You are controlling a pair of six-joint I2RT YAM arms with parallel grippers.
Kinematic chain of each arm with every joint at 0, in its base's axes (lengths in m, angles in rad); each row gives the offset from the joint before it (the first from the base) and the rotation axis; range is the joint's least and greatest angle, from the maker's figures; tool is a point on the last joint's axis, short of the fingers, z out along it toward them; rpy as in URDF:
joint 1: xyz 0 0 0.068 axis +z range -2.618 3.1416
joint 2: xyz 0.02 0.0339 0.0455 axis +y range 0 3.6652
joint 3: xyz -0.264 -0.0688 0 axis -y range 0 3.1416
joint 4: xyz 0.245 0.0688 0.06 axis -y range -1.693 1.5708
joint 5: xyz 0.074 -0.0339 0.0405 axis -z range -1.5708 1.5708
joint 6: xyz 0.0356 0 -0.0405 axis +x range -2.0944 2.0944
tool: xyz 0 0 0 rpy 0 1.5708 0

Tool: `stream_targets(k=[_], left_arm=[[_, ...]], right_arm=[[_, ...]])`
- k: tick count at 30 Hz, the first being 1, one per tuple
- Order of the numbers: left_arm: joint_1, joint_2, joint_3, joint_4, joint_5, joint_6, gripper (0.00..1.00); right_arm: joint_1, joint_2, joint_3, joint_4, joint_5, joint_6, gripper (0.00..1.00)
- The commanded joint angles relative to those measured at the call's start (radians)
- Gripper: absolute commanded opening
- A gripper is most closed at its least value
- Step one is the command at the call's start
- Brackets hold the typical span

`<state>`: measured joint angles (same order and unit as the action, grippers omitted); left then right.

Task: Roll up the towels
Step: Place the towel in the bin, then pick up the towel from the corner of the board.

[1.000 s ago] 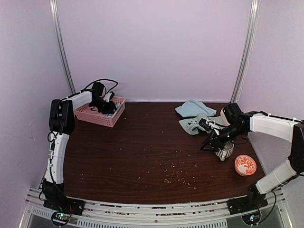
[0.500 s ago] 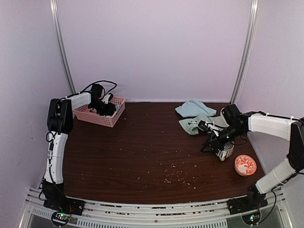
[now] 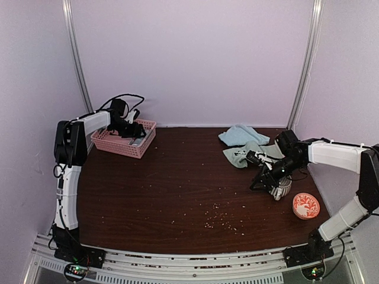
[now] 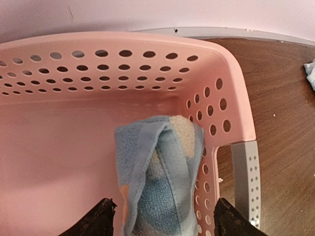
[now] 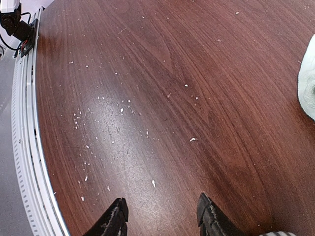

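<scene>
A rolled light blue towel (image 4: 160,177) with orange spots lies inside the pink basket (image 4: 123,39), against its right wall. My left gripper (image 4: 165,221) stands open over it, one finger on each side, neither touching the cloth. From above, the left gripper (image 3: 133,127) is down in the basket (image 3: 121,145) at the back left. A loose light blue towel (image 3: 240,135) and a sage green towel (image 3: 246,155) with a small dark mark lie at the back right. My right gripper (image 3: 258,182) hovers just in front of them. Its fingers (image 5: 161,206) are open over bare wood.
A white-and-grey striped object (image 3: 279,188) sits right beside my right gripper, with a red patterned bowl (image 3: 306,205) nearer the front. White crumbs (image 3: 222,216) dot the brown table. A grey perforated strip (image 4: 244,177) lies just outside the basket's right wall.
My left gripper has opened and let go of the rolled towel, which now rests in the basket. The left arm shifted slightly. The right arm has hardly moved.
</scene>
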<state>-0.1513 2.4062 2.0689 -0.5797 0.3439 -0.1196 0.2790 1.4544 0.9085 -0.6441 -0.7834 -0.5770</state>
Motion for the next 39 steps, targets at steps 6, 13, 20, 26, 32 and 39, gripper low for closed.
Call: stream_targets(k=[6, 13, 20, 26, 32, 39], left_arm=[[0.004, -0.076, -0.024, 0.026, 0.036, 0.009, 0.71], [-0.030, -0.196, -0.031, 0.025, -0.074, 0.019, 0.71], [-0.150, -0.437, -0.148, 0.033, -0.227, 0.067, 0.70], [-0.277, -0.669, -0.385, 0.098, -0.334, 0.100, 0.68], [-0.390, -0.929, -0.677, 0.232, -0.413, 0.118, 0.66], [-0.644, -1.175, -1.223, 0.765, -0.824, 0.210, 0.71]], right_arm=[[0.002, 0.024, 0.030, -0.022, 0.010, -0.015, 0.49], [0.002, 0.023, 0.037, -0.027, 0.007, -0.015, 0.49], [0.001, -0.022, 0.093, -0.040, 0.010, 0.018, 0.49], [-0.001, -0.072, 0.180, 0.002, 0.180, 0.108, 0.49], [-0.003, -0.116, 0.282, 0.075, 0.468, 0.199, 0.68], [-0.018, -0.071, 0.305, 0.175, 0.647, 0.247, 1.00]])
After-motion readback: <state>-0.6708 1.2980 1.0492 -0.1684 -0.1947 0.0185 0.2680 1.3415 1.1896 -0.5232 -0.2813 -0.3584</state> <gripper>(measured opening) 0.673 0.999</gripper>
